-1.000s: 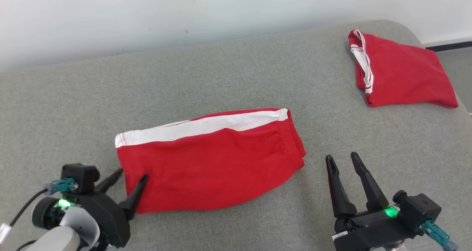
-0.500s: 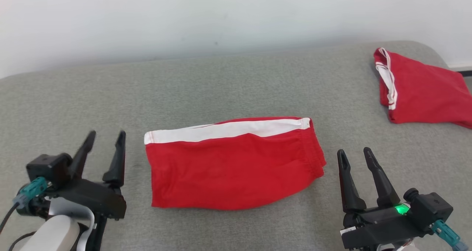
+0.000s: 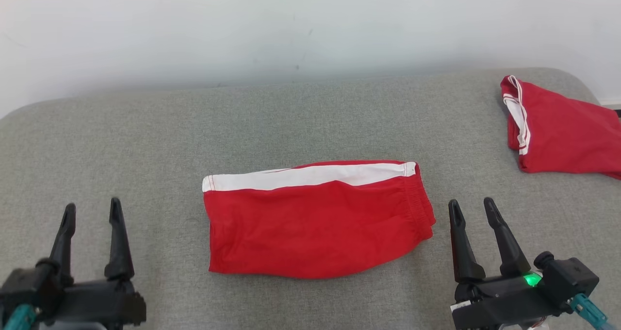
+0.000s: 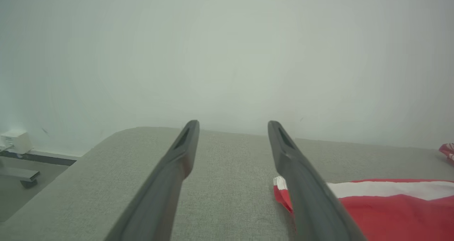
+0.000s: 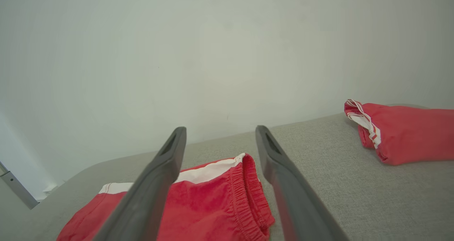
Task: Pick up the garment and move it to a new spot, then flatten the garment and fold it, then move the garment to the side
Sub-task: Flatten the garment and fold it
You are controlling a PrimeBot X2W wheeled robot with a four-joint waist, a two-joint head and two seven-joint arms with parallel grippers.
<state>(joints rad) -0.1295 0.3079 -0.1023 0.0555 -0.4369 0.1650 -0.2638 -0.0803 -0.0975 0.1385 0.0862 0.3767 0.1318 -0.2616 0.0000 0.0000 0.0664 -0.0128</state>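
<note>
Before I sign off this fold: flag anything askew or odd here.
Nothing serious. The folded red shorts lie flat, though their lower edge bows slightly. A second red garment sits skewed at the far right corner.

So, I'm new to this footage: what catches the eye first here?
The folded red shorts with a white stripe, lying flat in the middle of the grey cushion. A second red garment sits at the far right edge. The left claw and right claw stand open on either side of the shorts, holding nothing.
</note>
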